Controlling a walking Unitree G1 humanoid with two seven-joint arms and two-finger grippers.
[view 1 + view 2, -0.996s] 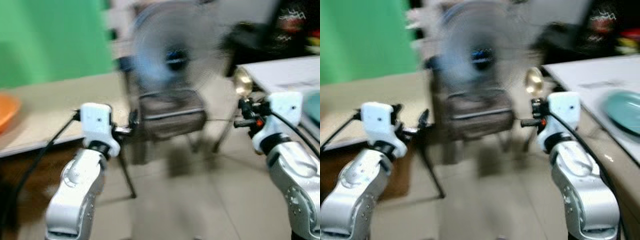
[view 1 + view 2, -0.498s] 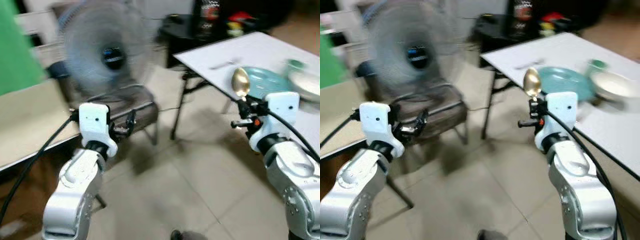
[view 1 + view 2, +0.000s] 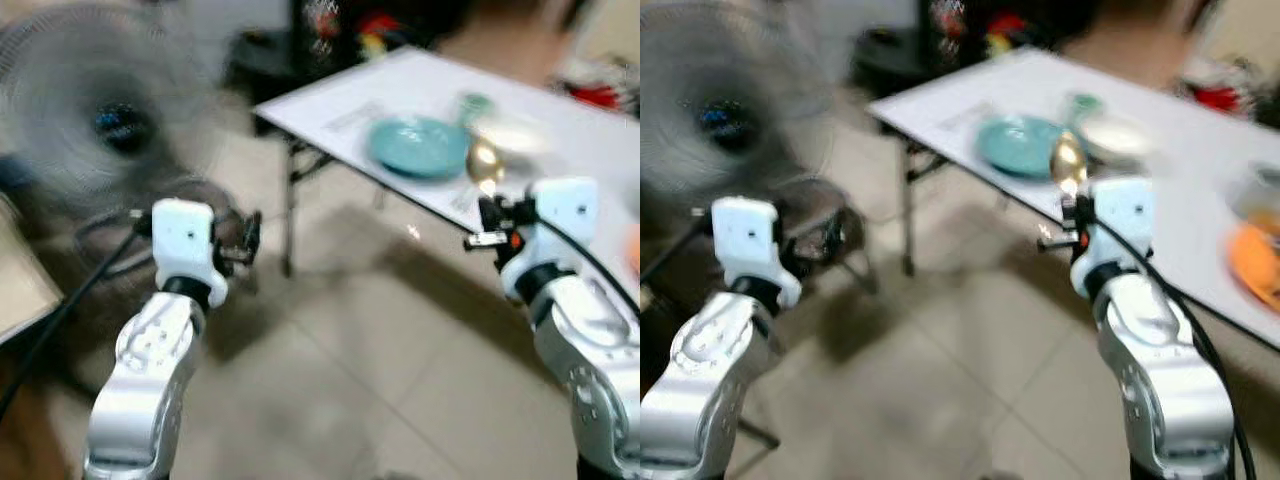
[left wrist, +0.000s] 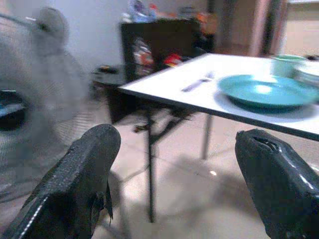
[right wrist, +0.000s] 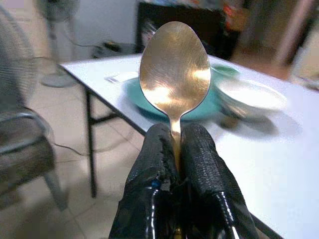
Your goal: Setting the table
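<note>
My right tool pinched tight on a gold spoon, bowl pointing up, near the white desk with its teal plate, left tool wide open, holding nothing, by a fan

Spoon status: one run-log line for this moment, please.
right pincer: shut on gold spoon, upright | left pincer: open, holding nothing | white table: ahead-right, teal plate on it

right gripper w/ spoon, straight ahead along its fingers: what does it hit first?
Likely neither the white table's near edge nor the teal plate, as it points level above them; the right gripper carries the spoon bowl-first. Blur leaves depth uncertain.
</note>
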